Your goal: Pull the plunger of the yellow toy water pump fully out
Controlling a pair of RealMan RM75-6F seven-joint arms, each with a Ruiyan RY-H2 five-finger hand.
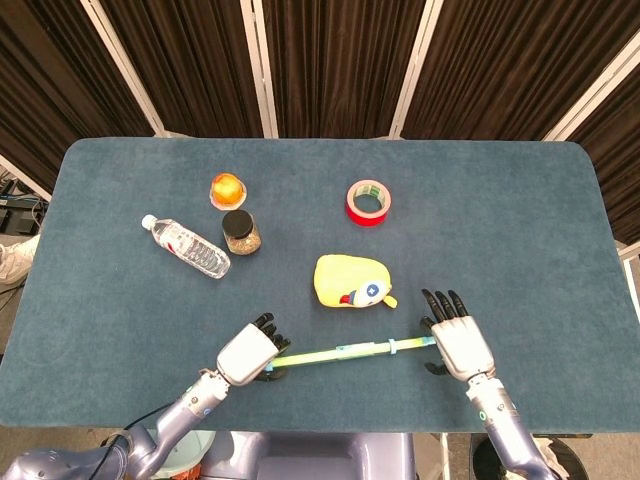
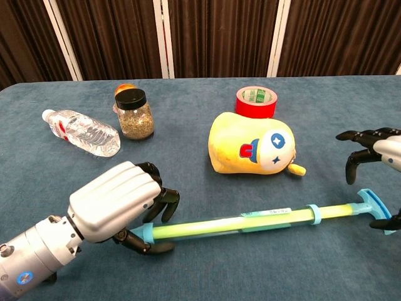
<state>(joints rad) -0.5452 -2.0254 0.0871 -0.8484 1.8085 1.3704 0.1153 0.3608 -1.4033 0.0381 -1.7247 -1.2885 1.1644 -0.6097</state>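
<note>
The head view looks steeply down on the whole table [image 1: 120, 170]; the chest view sits low and close at its near edge, sharing the near half.

Evenly and brightly lit from overhead in both views, with no hard glare. Only soft, short shadows under the left hand [image 2: 119, 207] at lower left of the chest view and beneath the yellow plush toy [image 2: 252, 143] at centre. Small sheen on the plastic water bottle [image 2: 81, 132] at left. Dark curtains [image 1: 330, 60] across the top brown, folds still visible. Sharp focus throughout; slight softness on the right hand [image 2: 376, 150] at the right edge. Mild wide-angle bowing at the table edge [image 1: 320, 141] in the head view.
</note>
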